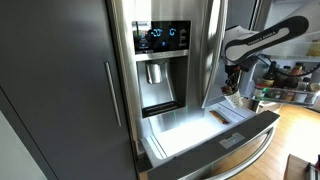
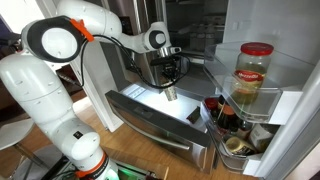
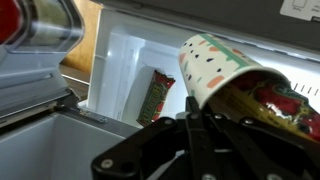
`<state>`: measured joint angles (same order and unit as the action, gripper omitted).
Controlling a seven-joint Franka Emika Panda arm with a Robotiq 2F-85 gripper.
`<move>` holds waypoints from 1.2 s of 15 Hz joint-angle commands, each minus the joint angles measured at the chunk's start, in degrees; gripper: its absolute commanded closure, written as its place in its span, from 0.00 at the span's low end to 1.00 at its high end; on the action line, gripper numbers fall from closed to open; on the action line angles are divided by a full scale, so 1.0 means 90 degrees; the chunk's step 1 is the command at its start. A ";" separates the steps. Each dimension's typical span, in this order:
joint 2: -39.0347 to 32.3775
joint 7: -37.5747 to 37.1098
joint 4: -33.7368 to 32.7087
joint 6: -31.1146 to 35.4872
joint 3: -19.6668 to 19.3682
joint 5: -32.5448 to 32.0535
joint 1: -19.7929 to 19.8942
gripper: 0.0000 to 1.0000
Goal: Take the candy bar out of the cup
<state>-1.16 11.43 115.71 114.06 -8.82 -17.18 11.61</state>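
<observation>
My gripper (image 3: 190, 112) is shut on the rim of a white paper cup (image 3: 215, 58) with coloured dots and holds it tilted over the open steel fridge drawer (image 1: 190, 135). In both exterior views the gripper (image 1: 231, 82) (image 2: 170, 80) hangs above the drawer with the pale cup (image 2: 171, 94) under it. The candy bar (image 1: 218, 117) shows as a small brown bar lying in the drawer. In the wrist view an elongated bar with red and green print (image 3: 157, 95) lies on the drawer floor below the cup. A shiny wrapper with red, green and gold print is in the cup's mouth.
The fridge door shelf (image 2: 240, 125) holds a red-lidded jar (image 2: 253, 72) and several small bottles close beside the gripper. The water dispenser panel (image 1: 160, 60) is on the shut door. The drawer's front handle (image 1: 235, 160) juts out.
</observation>
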 commanded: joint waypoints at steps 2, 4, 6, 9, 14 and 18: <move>0.0647 -0.0592 0.0307 -0.0336 -0.0010 -0.1290 -0.0152 0.99; 0.0897 -0.0793 0.0440 -0.0220 -0.0017 -0.1641 -0.0128 0.99; 0.1138 -0.0803 0.0540 -0.0175 0.0025 -0.2021 -0.0143 0.99; 0.1539 -0.0838 0.0751 -0.0103 0.0107 -0.2752 -0.0154 0.99; 0.1977 -0.1074 0.1154 0.0279 0.0210 -0.4036 -0.0168 0.99; 0.1965 -0.1518 0.1371 0.0617 0.0288 -0.4971 -0.0230 0.99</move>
<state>15.08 0.99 125.17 117.11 -6.37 -56.38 10.18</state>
